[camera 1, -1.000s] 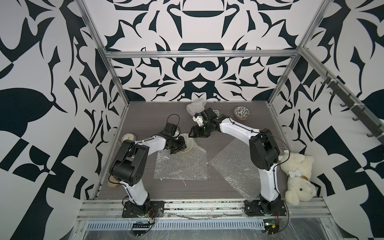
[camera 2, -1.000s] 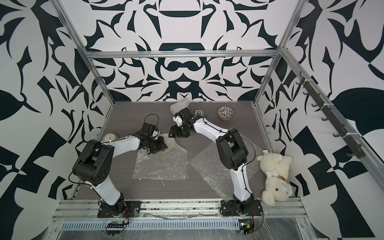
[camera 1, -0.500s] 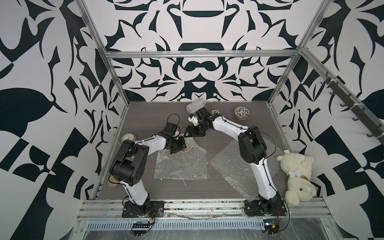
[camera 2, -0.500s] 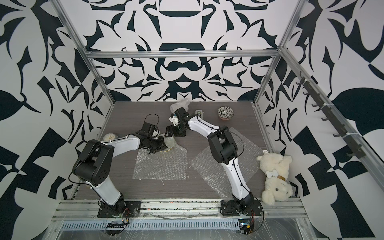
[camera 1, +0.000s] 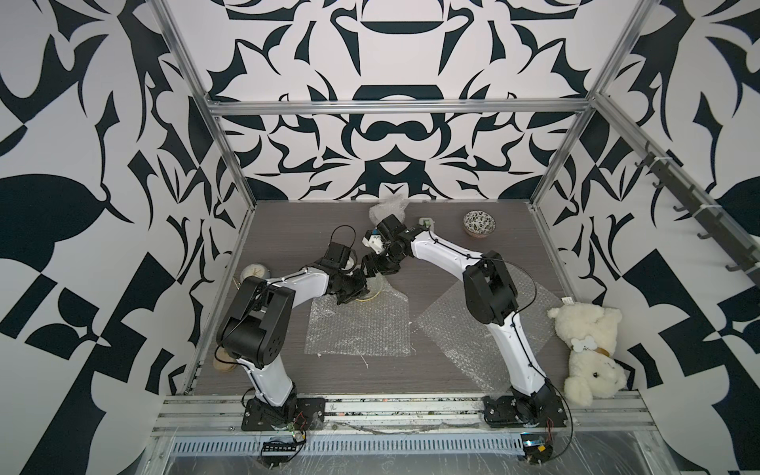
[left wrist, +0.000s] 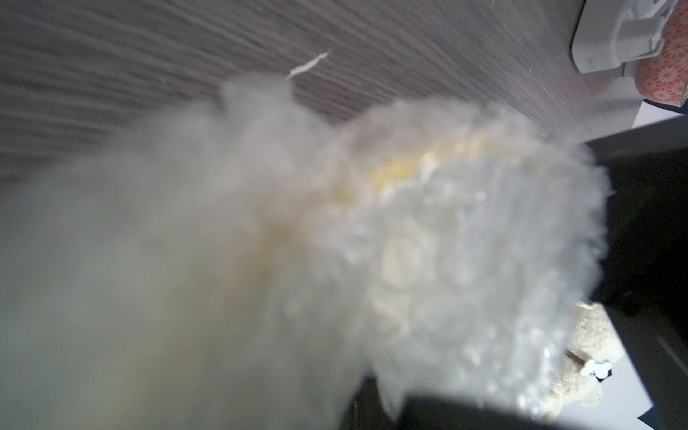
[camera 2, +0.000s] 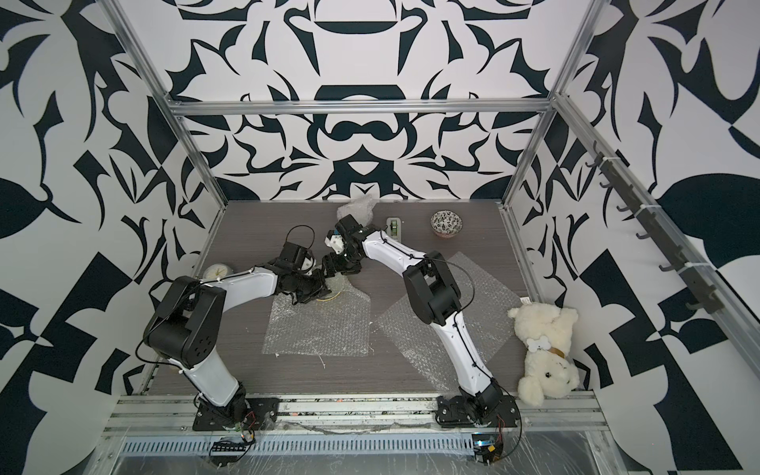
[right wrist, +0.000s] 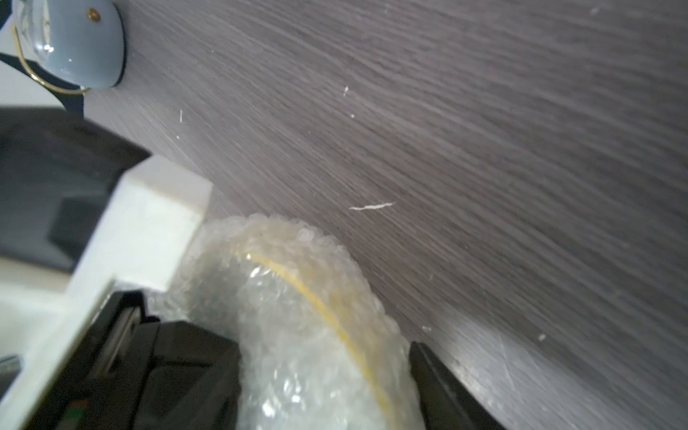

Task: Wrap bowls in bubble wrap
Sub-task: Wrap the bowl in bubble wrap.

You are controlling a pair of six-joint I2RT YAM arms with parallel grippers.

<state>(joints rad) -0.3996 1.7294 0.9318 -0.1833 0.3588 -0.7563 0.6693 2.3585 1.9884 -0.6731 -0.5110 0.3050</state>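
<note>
Three patterned walls (camera 1: 395,61) box my grey table (camera 1: 288,230); left pincer (camera 1: 355,290) clamps bubble wrap (left wrist: 446,260), right pincer (camera 1: 372,269) gapes around the bowl (right wrist: 316,298).

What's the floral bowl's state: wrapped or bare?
Bare. The floral bowl sits uncovered, upright, patterned inside visible in both top views.

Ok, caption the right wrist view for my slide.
Right wrist view: bubble wrap covering the yellow-rimmed bowl on the grey table, clock in the background.

Our left arm reaches toward 1 o'clock, left gripper (camera 1: 347,295) clamped tight. Our right arm reaches toward 11 o'clock, right gripper (camera 1: 373,268) jaws spread.
</note>
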